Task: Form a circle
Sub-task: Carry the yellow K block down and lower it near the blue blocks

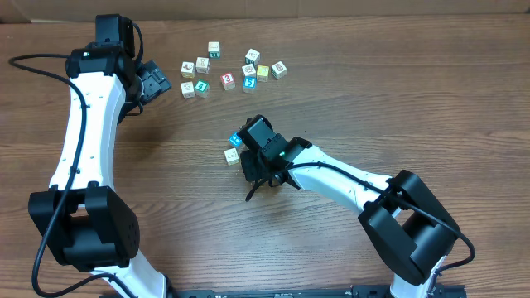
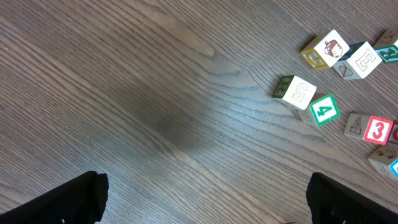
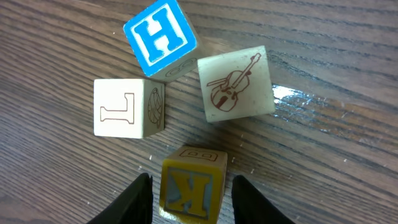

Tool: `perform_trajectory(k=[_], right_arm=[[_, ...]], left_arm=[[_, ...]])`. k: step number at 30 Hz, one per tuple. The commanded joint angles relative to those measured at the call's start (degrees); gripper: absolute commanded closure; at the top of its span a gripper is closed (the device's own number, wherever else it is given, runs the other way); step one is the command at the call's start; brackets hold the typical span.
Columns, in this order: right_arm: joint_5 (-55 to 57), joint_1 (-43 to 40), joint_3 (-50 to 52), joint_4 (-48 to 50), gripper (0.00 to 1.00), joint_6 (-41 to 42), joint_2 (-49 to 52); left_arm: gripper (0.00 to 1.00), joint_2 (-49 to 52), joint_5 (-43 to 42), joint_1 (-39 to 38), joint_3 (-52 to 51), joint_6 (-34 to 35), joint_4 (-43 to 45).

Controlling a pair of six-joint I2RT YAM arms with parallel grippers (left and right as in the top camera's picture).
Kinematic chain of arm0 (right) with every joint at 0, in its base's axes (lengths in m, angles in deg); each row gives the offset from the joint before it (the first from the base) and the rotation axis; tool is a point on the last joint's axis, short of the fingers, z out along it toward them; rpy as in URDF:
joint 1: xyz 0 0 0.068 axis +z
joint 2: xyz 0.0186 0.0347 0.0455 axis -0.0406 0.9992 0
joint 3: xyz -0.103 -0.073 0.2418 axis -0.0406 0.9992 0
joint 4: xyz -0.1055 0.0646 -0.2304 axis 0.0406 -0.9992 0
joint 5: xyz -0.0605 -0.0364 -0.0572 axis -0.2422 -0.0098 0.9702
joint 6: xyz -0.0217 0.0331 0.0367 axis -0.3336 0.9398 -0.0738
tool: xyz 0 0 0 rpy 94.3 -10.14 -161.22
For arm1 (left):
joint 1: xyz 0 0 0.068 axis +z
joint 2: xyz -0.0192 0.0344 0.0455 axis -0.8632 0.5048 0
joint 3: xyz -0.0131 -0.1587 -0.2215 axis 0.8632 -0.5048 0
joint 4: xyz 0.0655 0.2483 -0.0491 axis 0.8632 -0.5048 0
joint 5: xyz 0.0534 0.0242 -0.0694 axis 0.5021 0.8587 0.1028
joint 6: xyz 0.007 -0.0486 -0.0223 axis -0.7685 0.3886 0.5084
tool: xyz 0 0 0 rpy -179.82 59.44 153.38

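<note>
While the yellow K cube (image 3: 191,183) sits between the right fingers (image 3: 138,200), the ring of four cubes (image 1: 233,149) looks all but closed.
From where I stand, those fingers are parted and not gripping: a sliver of counter (image 1: 373,99) shows on each side of the cube. The blue H cube (image 3: 160,38), violin cube (image 3: 236,84) and L cube (image 3: 127,115) sit close around a small bare middle, mid-counter and well apart from the loose cubes (image 1: 232,70) at the far side. To finish well, I'd say the fingers should spread a touch more and rise straight up, so that neither tip drags the K cube out of line. Any last nudge should push it gently toward the middle. The left fingers (image 2: 74,199) are spread wide over bare wood, holding nothing.
</note>
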Motion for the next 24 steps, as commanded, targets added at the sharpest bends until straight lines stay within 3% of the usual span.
perform_trajectory(k=[1, 15, 24], right_arm=[[0.7, 0.0, 0.5, 0.4, 0.60, 0.3, 0.0], [0.7, -0.3, -2.6, -4.0, 0.59, 0.1, -6.4], [0.6, -0.3, -1.8, -10.8, 0.79, 3.0, -7.0]], left_arm=[[0.00, -1.1, 0.0, 0.0, 0.8, -0.1, 0.0], [0.01, -1.1, 0.0, 0.0, 0.8, -0.1, 0.0], [0.01, -1.1, 0.0, 0.0, 0.8, -0.1, 0.0]])
